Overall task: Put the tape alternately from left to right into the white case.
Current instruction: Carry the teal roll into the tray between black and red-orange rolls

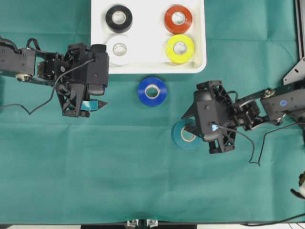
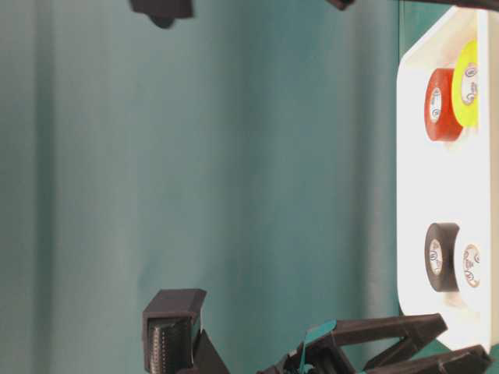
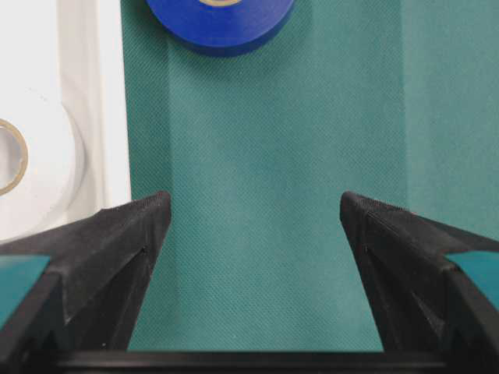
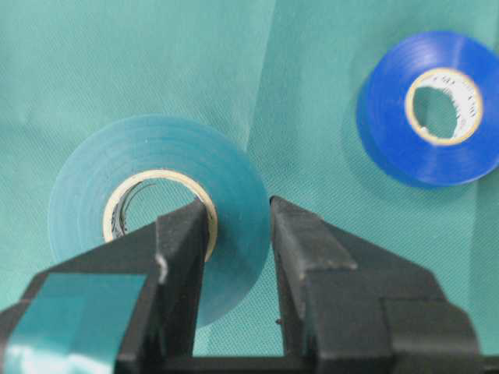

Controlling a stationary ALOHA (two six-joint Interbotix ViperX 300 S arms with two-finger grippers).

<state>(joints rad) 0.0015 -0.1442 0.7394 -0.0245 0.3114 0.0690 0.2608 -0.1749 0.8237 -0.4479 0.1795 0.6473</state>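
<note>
We looked first at the right gripper (image 4: 238,226), because the coming move depended on it. Its jaws were closed on the wall of the teal roll (image 4: 156,206): one finger stood inside the cardboard core and the other outside the ring, with the tape pinched between them. In the overhead view this teal roll (image 1: 182,135) was held above the green cloth (image 1: 119,181), on the right side of the middle, partly under the right gripper (image 1: 200,129).

The white case (image 1: 199,67) lay away from this gripper, toward the top of the overhead view and somewhat to the left. It held already four rolls: the black roll (image 1: 119,18) and the white roll (image 1: 119,49) in its left half, the orange-red roll (image 1: 178,18) and the yellow roll (image 1: 179,48) in its right half. We judged that the teal roll had to travel up and leftward over the rim.

The blue roll (image 1: 152,90) lay flat between the two arms, just below the case. The left gripper (image 1: 95,104) stood with jaws wide apart and empty, and the blue roll was ahead of it, so we judged the left arm the nearer one for that roll.
</note>
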